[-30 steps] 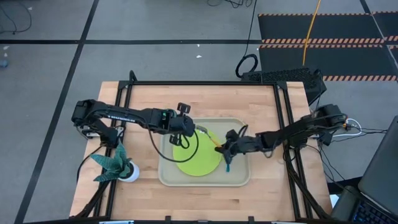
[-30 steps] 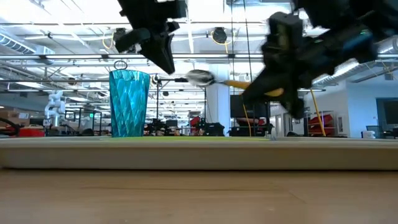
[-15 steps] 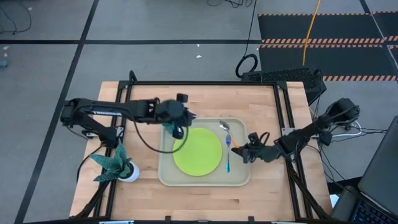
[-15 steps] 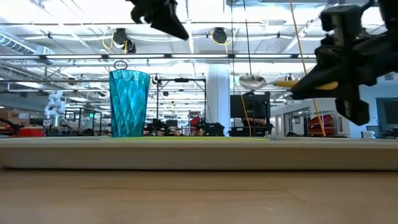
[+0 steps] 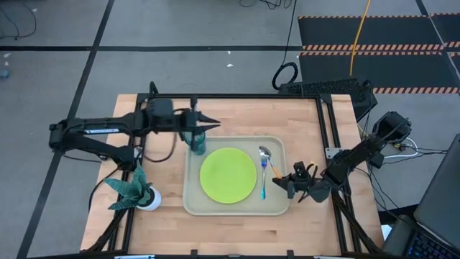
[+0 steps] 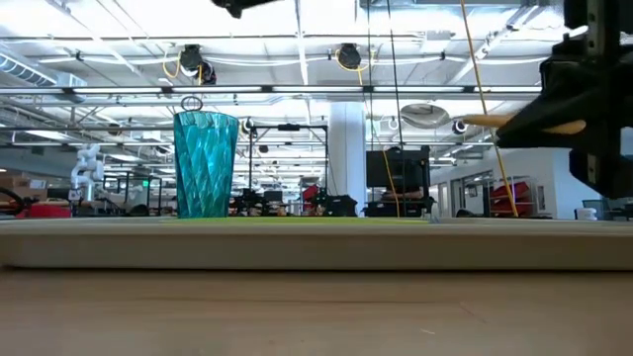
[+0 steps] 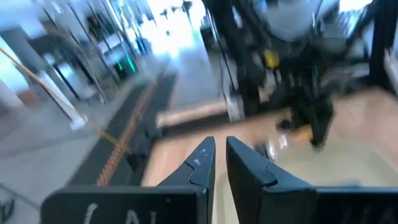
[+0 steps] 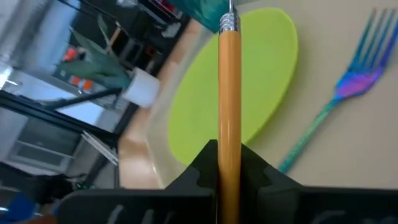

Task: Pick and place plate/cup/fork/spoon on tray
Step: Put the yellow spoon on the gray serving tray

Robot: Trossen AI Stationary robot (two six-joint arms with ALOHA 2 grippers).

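Note:
The beige tray (image 5: 237, 211) holds the lime-green plate (image 5: 228, 175), the teal cup (image 5: 195, 142) upright at its far left corner (image 6: 206, 163), and the blue-handled fork (image 5: 263, 185) lying right of the plate. My right gripper (image 5: 284, 178) is shut on the orange-handled spoon (image 5: 269, 162) above the tray's right part, over the fork. My left gripper (image 5: 210, 128) is slightly open and empty, high above the cup and the tray's far left corner, fingers pointing toward the table's right. My right gripper pinches the spoon's orange handle (image 8: 229, 134) between its two fingers, near the handle's free end. The fingers come about level from the table's right and cross the spoon at an angle. The spoon is level and lifted clear of the tray, its silver bowl (image 6: 425, 116) pointing away from the gripper.
A teal leafy plant in a white pot (image 5: 136, 191) stands at the table's near left, beside the tray. A black frame (image 5: 237, 96) runs along the table's far and side edges. Bare wood lies along the far edge and near the tray's front.
My left gripper has gone straight up. My right gripper has carried the spoon toward the table's right and a little nearer, off the plate to over the fork; the spoon stays level and lifted.

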